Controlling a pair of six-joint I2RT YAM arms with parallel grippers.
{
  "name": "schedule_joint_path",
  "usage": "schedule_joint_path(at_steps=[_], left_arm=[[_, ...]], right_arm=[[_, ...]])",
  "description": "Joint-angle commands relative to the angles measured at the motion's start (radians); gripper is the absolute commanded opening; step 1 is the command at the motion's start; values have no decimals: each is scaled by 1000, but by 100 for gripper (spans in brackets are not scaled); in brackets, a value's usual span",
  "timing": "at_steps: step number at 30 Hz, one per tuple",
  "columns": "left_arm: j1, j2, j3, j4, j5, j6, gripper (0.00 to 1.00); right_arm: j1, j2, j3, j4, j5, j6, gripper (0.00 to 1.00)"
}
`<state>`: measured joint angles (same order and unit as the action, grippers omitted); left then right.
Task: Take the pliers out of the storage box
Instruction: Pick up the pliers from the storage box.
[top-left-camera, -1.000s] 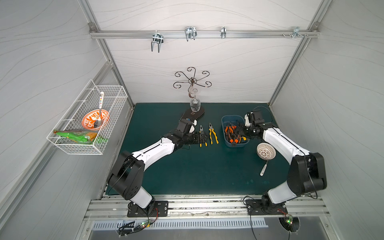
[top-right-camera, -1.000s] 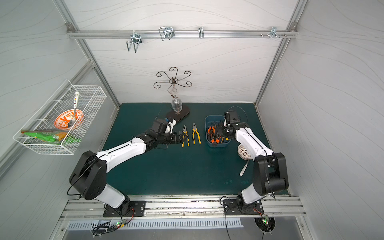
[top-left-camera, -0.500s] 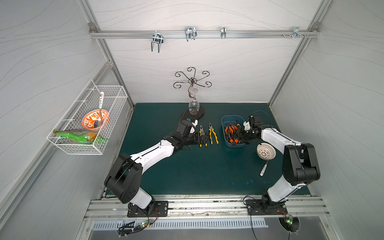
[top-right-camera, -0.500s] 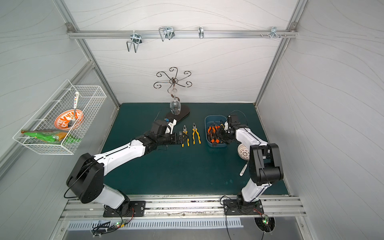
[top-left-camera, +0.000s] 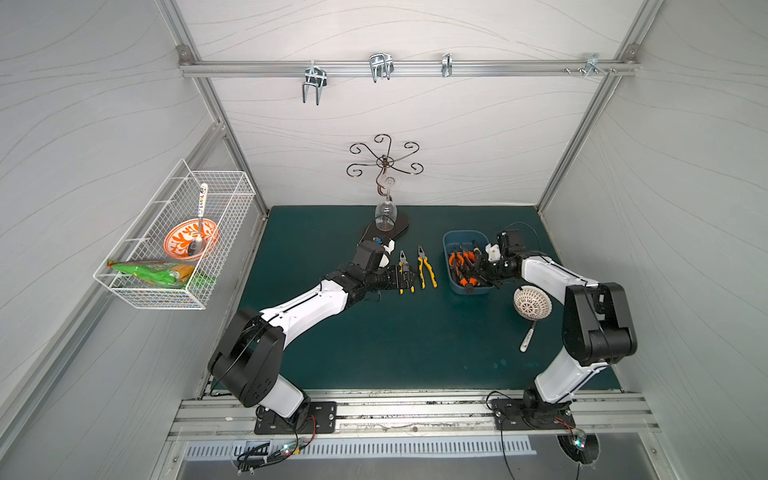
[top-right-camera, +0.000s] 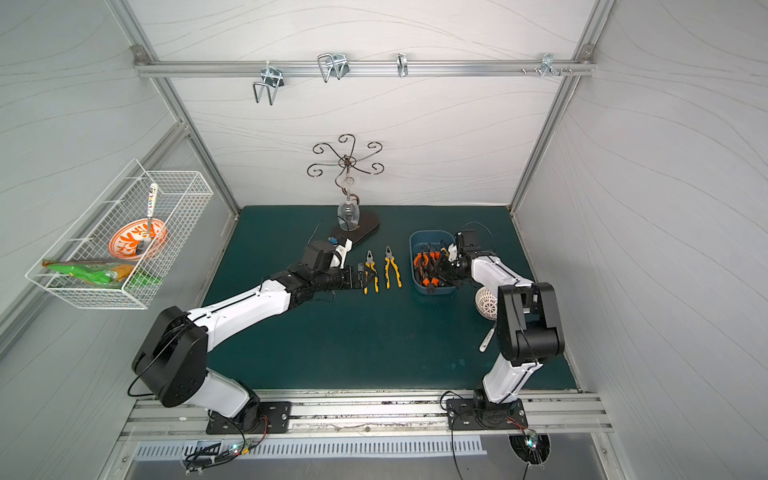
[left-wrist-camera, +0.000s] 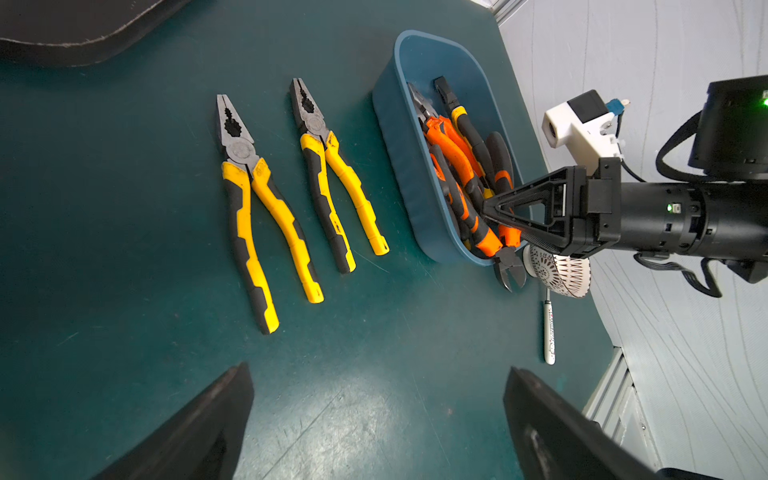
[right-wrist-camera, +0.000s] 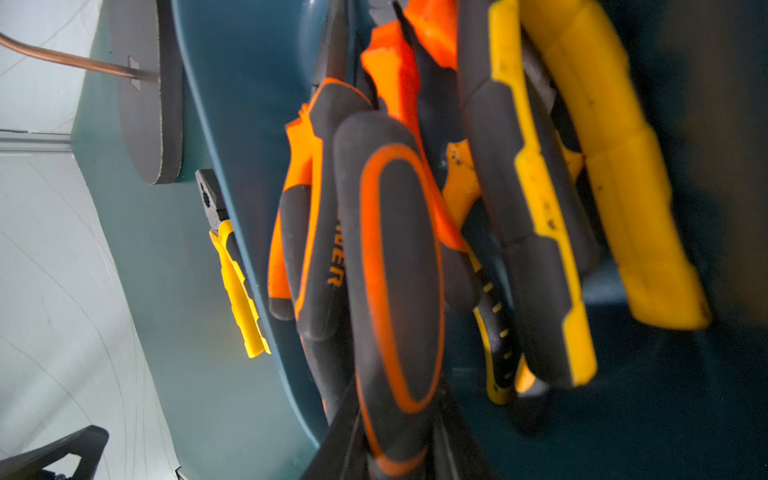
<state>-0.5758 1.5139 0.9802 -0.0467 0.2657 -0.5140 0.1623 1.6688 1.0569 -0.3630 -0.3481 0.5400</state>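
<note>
The blue storage box sits right of centre on the green mat, with several orange-and-black and yellow-and-black pliers heaped in it. My right gripper reaches into the box from the right. Its fingers are shut on a black handle with an orange stripe. Two yellow-handled pliers lie side by side on the mat left of the box. My left gripper hovers open by their handle ends, holding nothing.
A wine-glass stand with a black base stands behind the left gripper. A white strainer with a long handle lies right of the box, under the right forearm. A white wire basket with a bowl hangs on the left wall.
The right gripper's jaws have closed on a handle inside the box, and that arm's elbow has folded up closer. The left arm has barely moved.
</note>
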Motion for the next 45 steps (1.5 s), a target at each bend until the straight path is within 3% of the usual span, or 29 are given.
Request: schedule_joint_path(at_steps=[1, 10, 21, 28, 31, 36, 45], left_arm=[[3, -42, 7, 15, 17, 35, 100], [3, -96, 35, -83, 48, 132, 100], [70, -129, 151, -260, 127, 221, 100], [134, -36, 308, -536, 425, 372, 100], [137, 11, 362, -645, 538, 410, 99], [137, 21, 329, -540, 704, 322, 83], [138, 22, 297, -393, 744, 211, 47]], right_arm=[[-3, -86, -13, 44, -46, -66, 0], [26, -207, -30, 65, -13, -182, 0], [262, -230, 53, 62, -79, -461, 0], [368, -192, 113, 29, -367, -631, 0], [415, -190, 127, 15, -396, -693, 0], [449, -166, 158, 6, -436, -741, 0], [467, -158, 166, -38, -480, -790, 0]])
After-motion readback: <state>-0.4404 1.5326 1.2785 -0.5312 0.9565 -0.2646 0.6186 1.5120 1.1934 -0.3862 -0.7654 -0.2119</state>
